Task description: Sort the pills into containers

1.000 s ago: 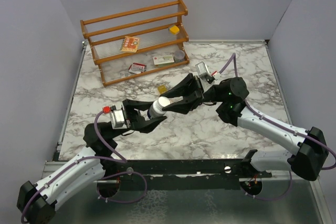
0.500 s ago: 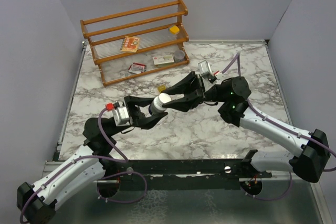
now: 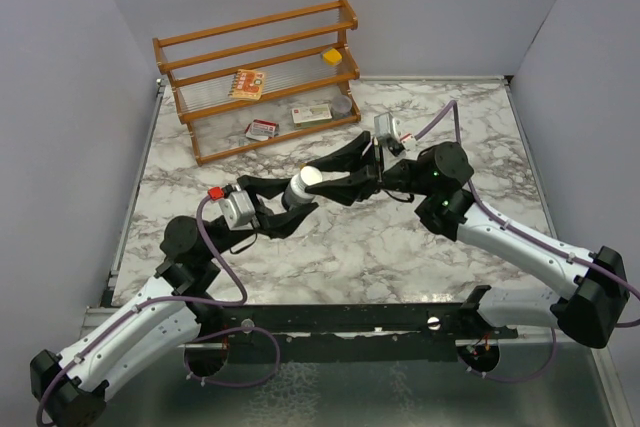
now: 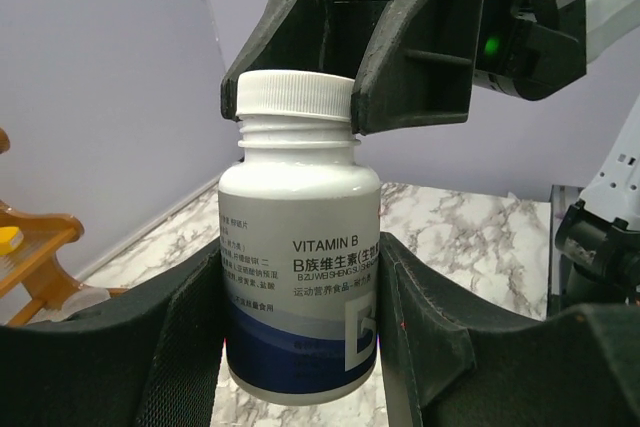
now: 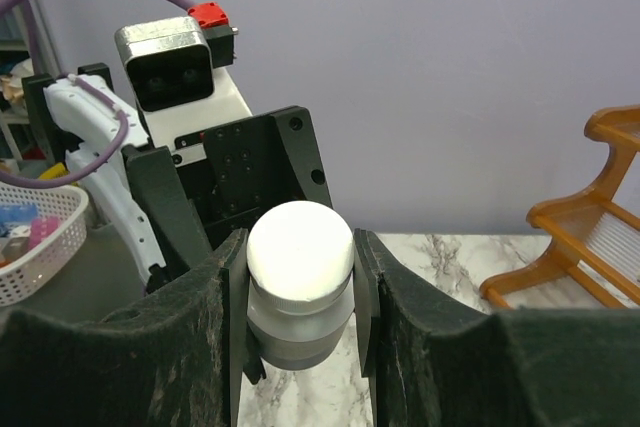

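Note:
A pill bottle point(image 3: 300, 189) with a grey and blue body and a white cap point(image 3: 311, 178) hangs above the middle of the marble table. My left gripper point(image 3: 289, 203) is shut on its body point(image 4: 298, 277), with a finger point(image 4: 190, 327) pressed to each side. My right gripper point(image 3: 322, 179) comes from the opposite side and is shut on the white cap point(image 5: 299, 247); its pads point(image 5: 232, 292) clamp the cap's rim. In the left wrist view the cap point(image 4: 290, 95) sits on the threaded neck, with the right fingers point(image 4: 410, 47) over it. The pills are hidden from view.
A wooden rack point(image 3: 258, 77) stands at the back left. It holds a yellow cube point(image 3: 332, 55), flat printed boxes point(image 3: 247, 84) point(image 3: 311, 114) point(image 3: 262, 129) and a low grey tin point(image 3: 343, 105). Purple-grey walls close off three sides of the table.
Both grippers have moved the bottle together, carrying it a little toward the rack. Both grips look unchanged.

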Robot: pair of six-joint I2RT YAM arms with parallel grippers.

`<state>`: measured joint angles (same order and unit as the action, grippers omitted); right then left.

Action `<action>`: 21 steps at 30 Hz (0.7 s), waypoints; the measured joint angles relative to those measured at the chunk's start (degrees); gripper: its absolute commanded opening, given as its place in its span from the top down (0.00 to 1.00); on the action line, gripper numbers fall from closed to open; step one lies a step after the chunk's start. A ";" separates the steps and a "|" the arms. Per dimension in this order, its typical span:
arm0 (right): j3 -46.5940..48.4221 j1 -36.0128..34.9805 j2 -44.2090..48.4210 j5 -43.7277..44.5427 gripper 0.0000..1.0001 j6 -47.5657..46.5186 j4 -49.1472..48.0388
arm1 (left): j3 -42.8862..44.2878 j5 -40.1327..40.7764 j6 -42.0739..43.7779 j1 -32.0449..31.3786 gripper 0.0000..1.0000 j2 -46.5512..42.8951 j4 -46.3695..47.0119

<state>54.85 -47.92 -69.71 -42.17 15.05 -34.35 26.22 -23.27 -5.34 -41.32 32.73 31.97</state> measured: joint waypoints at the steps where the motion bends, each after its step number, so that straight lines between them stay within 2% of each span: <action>1: 0.07 0.00 -0.02 0.42 0.99 -0.46 0.31 | 0.39 0.46 0.28 0.00 1.00 -0.04 -0.79; 13: 0.72 0.09 -0.57 1.75 0.99 -1.18 1.77 | 2.60 2.08 6.19 0.02 1.00 0.04 -6.12; 21: 1.11 0.09 -0.83 -0.68 0.99 2.49 1.51 | 2.36 -1.36 8.68 0.35 1.00 -2.49 -7.23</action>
<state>55.96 -47.83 -70.54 -42.85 17.54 -32.84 28.58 -24.62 3.33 -40.97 30.24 24.73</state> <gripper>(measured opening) 0.397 0.543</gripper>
